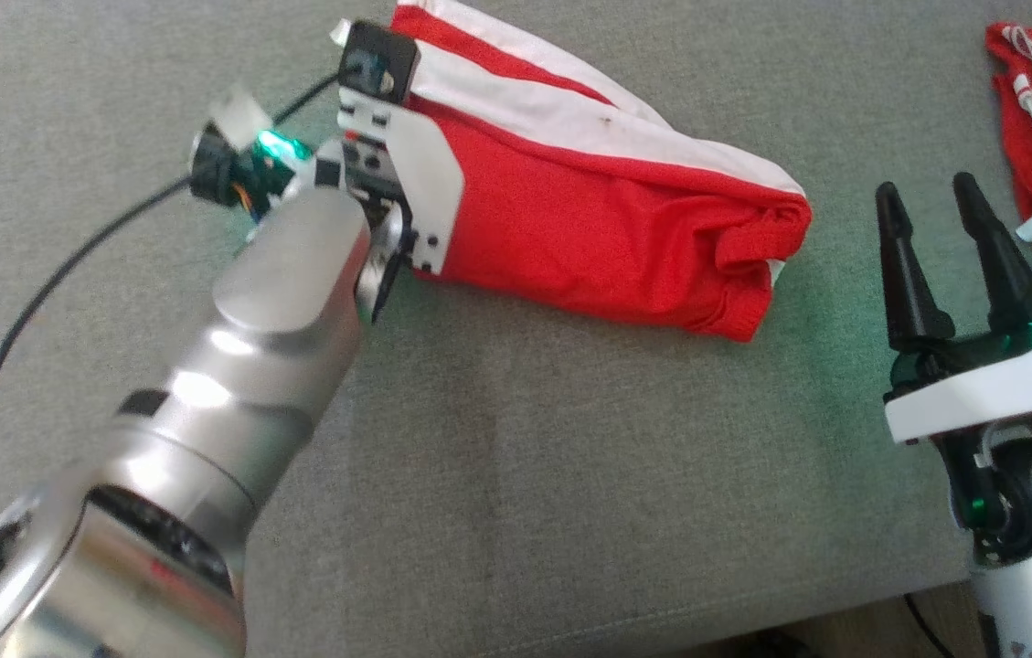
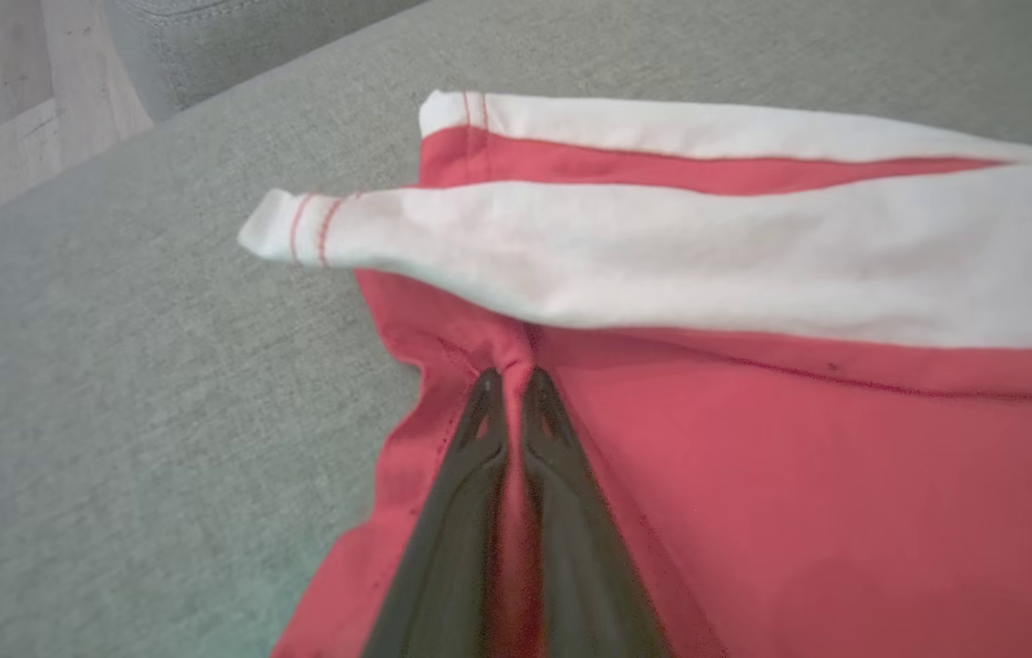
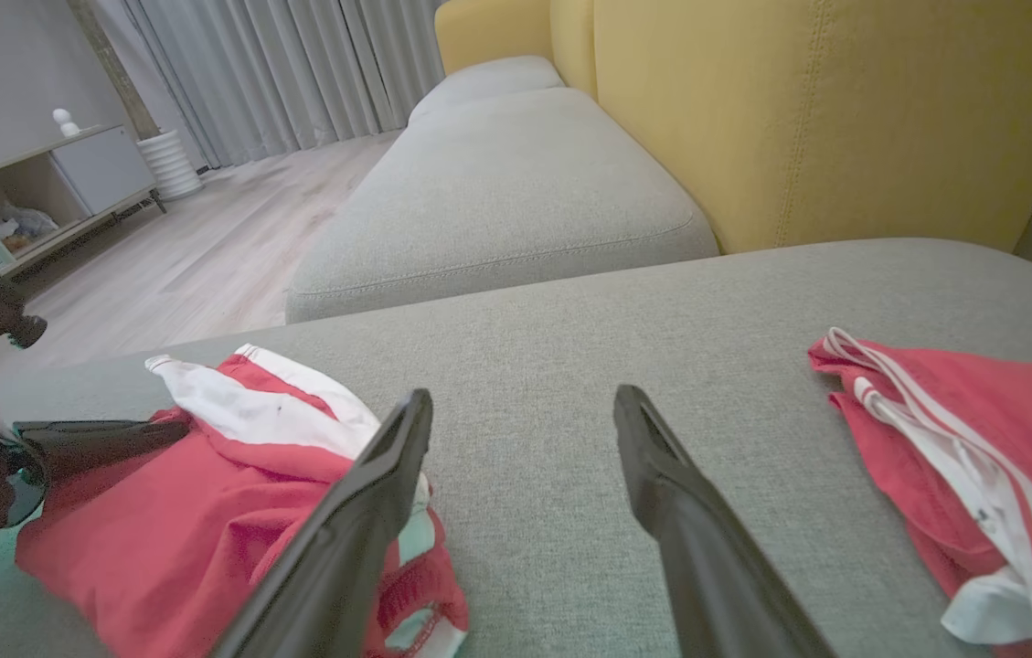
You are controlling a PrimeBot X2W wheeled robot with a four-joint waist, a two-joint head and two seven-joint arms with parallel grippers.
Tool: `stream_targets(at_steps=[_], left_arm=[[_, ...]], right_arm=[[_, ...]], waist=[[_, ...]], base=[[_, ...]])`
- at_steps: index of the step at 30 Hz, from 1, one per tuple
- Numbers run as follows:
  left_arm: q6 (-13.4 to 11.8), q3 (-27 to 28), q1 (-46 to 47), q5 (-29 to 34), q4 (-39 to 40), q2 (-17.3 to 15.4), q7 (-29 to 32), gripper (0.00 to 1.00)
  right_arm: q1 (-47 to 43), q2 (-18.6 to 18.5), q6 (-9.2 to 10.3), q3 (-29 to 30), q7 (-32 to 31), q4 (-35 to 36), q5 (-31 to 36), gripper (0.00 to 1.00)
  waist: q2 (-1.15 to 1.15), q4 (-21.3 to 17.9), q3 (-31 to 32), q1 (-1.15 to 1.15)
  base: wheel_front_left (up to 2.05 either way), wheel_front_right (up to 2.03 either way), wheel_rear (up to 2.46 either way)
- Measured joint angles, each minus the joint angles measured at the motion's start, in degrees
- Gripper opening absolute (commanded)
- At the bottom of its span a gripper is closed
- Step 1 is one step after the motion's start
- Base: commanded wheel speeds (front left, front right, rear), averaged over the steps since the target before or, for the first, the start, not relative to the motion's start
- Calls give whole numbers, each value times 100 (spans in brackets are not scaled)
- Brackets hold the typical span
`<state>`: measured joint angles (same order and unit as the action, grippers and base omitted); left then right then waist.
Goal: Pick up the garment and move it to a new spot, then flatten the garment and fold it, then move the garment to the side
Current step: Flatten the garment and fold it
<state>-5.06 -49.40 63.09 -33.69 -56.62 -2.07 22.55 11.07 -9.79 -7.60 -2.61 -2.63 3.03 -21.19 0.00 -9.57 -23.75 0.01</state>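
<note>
W/ left gripper (image 2: 514, 376): clamped tight on red hem at left end of garment (image 1: 607, 228). Lies across grey cushion (image 1: 516, 475), long axis running left-right. Just off garment's right end: right gripper (image 1: 927, 187), fingers apart, empty. Prob. let go of hem next.

garment (image 2: 753, 475): cut off by left wrist view's right and bottom edges
second garment (image 1: 1023, 137): cut by head view's right edge
left claw (image 2: 512, 384): in head view, fingers hidden behind its wrist (image 1: 415, 174)
shelf items (image 3: 17, 227): too small to tell
</note>
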Motion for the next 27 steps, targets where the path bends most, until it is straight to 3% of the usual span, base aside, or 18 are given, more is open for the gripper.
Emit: stream_targets(at_steps=[8,13,19,22,23,24,25,27], left_arm=[[-376,319,-1093,-314,667,-126,-1157,0],[-894,649,-2095,-565,1682,-632,-1532,0],[-1670,949,-3476,-787,3363,-1362,-1544,0],[-1902,1028,-3996,-842,4018,-1591,-1470,0],[-1936,1032,-4093,-846,4158,-1638,-1457,13],[-1948,1049,-4170,-888,4294,-1662,-1456,69],[-1948,1049,-4170,-888,4294,-1662,-1456,100],[-1982,1068,-4267,-903,4484,-1697,-1585,100]], right_arm=[[-362,108,0,259,-93,41,53,100],[-485,180,0,298,-292,85,69,100],[-527,191,0,348,-447,172,110,100],[-619,203,0,352,-504,197,116,100],[-621,205,0,352,-520,203,134,100],[-620,204,0,352,-553,221,165,100],[-620,204,0,352,-553,221,165,100],[-611,205,0,348,-582,264,182,100]], waist=[[0,266,282,-1],[0,480,469,-1],[0,670,631,-1],[0,714,649,-1],[0,713,649,-1],[0,708,650,-1],[0,708,650,-1],[0,687,657,-1]], base=[[0,0,0],[0,0,0],[0,0,0],[0,0,0],[0,0,0],[0,0,0],[0,0,0],[0,0,0]])
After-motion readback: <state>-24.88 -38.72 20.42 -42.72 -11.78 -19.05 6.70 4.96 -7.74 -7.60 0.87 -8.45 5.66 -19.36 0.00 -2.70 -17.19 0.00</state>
